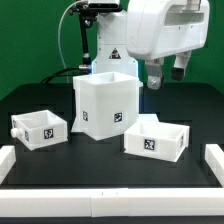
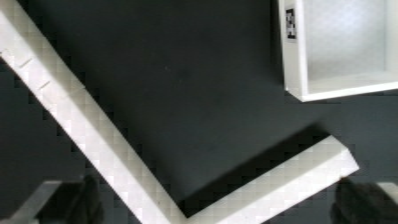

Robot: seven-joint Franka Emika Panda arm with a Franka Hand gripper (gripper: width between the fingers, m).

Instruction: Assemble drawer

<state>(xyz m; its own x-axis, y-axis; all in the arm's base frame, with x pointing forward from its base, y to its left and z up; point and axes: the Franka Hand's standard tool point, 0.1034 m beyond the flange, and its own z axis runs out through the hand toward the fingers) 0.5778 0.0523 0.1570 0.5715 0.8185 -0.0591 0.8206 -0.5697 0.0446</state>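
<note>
The tall white box shell (image 1: 105, 103) stands open-topped at the middle of the black table, with a tag on its front. One shallow tray (image 1: 39, 127) with a knob lies to the exterior view's left of it. The other tray (image 1: 157, 136) lies to the exterior view's right. My gripper (image 1: 167, 73) hangs open and empty above the table, in front of the right tray and apart from the shell. In the wrist view my gripper (image 2: 214, 205) is open with nothing between the fingers (image 2: 54, 202). A corner of a white tagged drawer part (image 2: 347, 50) shows there; I cannot tell which part.
White border rails (image 1: 110, 203) run along the table's front and sides. In the wrist view two rails (image 2: 107, 140) meet in a corner below the gripper. The robot's base (image 1: 110, 50) and a black cable stand behind the shell.
</note>
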